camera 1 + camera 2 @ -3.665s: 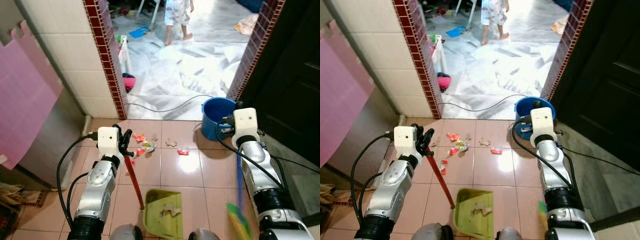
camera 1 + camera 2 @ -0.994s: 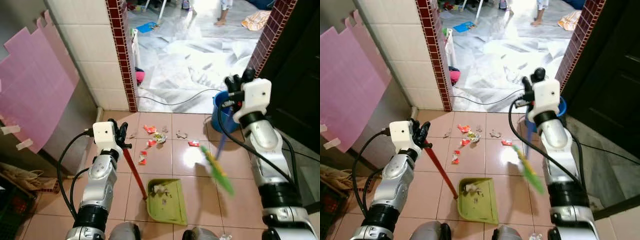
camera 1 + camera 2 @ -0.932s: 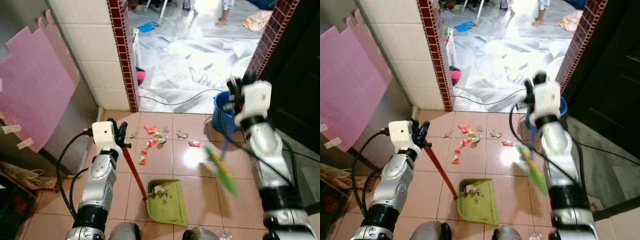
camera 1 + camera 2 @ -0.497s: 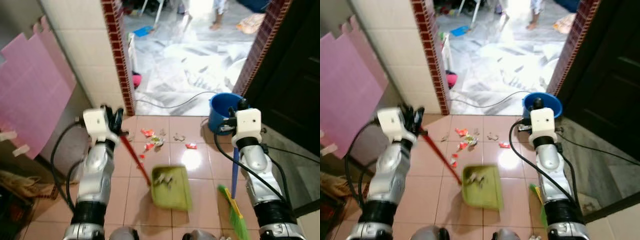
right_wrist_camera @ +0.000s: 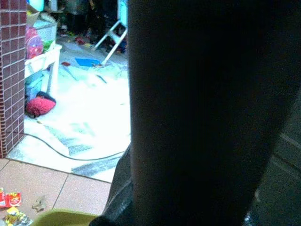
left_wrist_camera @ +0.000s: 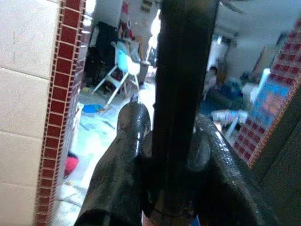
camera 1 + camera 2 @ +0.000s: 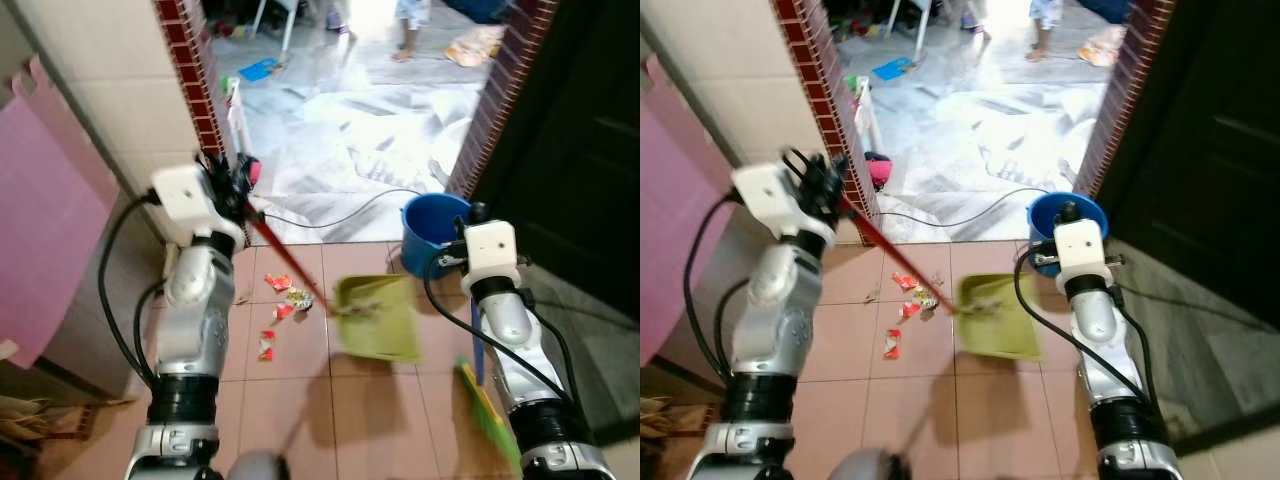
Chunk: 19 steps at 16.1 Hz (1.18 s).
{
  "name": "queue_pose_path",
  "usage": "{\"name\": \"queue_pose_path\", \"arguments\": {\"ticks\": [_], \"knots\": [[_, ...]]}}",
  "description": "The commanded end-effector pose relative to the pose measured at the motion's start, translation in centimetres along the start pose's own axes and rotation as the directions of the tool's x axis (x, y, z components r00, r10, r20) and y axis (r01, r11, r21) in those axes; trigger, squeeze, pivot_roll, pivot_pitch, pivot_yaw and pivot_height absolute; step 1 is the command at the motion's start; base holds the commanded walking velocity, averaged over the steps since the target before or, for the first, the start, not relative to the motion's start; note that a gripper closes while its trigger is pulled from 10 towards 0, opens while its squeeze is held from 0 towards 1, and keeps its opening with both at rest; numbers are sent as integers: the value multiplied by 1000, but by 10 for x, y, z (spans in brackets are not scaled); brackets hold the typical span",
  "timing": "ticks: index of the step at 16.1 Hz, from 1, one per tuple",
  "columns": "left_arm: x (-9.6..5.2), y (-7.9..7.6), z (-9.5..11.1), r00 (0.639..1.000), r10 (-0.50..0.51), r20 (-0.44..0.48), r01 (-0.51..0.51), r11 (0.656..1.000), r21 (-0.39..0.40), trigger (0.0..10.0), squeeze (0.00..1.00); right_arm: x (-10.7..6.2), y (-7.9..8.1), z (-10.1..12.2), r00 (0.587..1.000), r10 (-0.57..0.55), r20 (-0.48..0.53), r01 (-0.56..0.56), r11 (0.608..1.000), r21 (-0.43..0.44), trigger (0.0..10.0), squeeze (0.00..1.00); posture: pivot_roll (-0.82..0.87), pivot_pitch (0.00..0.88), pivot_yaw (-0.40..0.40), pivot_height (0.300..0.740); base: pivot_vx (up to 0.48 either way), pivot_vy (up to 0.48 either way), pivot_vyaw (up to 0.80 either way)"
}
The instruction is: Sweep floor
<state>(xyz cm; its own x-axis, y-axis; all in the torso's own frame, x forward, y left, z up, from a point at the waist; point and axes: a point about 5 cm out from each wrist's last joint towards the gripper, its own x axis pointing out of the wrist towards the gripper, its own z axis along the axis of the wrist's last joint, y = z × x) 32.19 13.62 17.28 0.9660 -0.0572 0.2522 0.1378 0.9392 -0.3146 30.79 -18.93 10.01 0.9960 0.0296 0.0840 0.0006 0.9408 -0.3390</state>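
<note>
Left gripper: jaws clamped on the red handle of a light, rigid green plastic dustpan, loose scraps aboard. Right gripper: jaws clamped on a blue-handled green broom; best held high on its stiff shaft.

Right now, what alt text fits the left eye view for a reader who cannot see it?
The left tool grips a red handle, holding a green dustpan above pink tiles strewn with wrappers. The right arm holds a blue-handled broom beside a blue bucket.

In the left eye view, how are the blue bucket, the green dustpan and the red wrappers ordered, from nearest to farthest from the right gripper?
1. blue bucket, just beside the right gripper.
2. green dustpan, lifted, toward the robot's left.
3. red wrappers, on the tiles, farther left.
</note>
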Motion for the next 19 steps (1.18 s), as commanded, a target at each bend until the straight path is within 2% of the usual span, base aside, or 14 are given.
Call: {"name": "queue_pose_path", "arguments": {"ticks": [1,5,8,11,13,16,19], "knots": [[8,-8,25,995,-16,97,17,1000,-8,10000,0,4,1,9,999,14,44,-14,1000,-5,10000,0,-58,0,34,740,450,0,0],[18,-17,50,985,-29,169,40,997,-60,10000,0,3,7,6,998,51,42,-50,998,-27,10000,0,-62,0,33,740,450,0,0],[23,-18,64,979,-13,206,35,994,-107,10000,0,4,7,6,997,59,45,-58,998,-34,10000,0,-62,0,31,740,450,0,0],[28,-16,75,971,6,237,17,995,-95,10000,0,4,8,5,997,67,45,-65,997,-37,10000,0,-61,0,30,740,450,0,0],[31,-15,76,971,9,241,7,998,-64,10000,0,4,10,6,996,73,49,-71,997,-35,10000,0,-58,0,30,740,450,0,0],[38,-15,78,966,30,258,-12,998,-68,10000,0,2,16,8,992,105,66,-103,994,-26,10000,0,-61,0,32,740,450,0,0],[46,-23,86,958,20,286,-9,999,-40,10000,0,1,23,11,987,136,87,-134,991,-28,10000,0,-61,0,32,740,450,0,0]]}}
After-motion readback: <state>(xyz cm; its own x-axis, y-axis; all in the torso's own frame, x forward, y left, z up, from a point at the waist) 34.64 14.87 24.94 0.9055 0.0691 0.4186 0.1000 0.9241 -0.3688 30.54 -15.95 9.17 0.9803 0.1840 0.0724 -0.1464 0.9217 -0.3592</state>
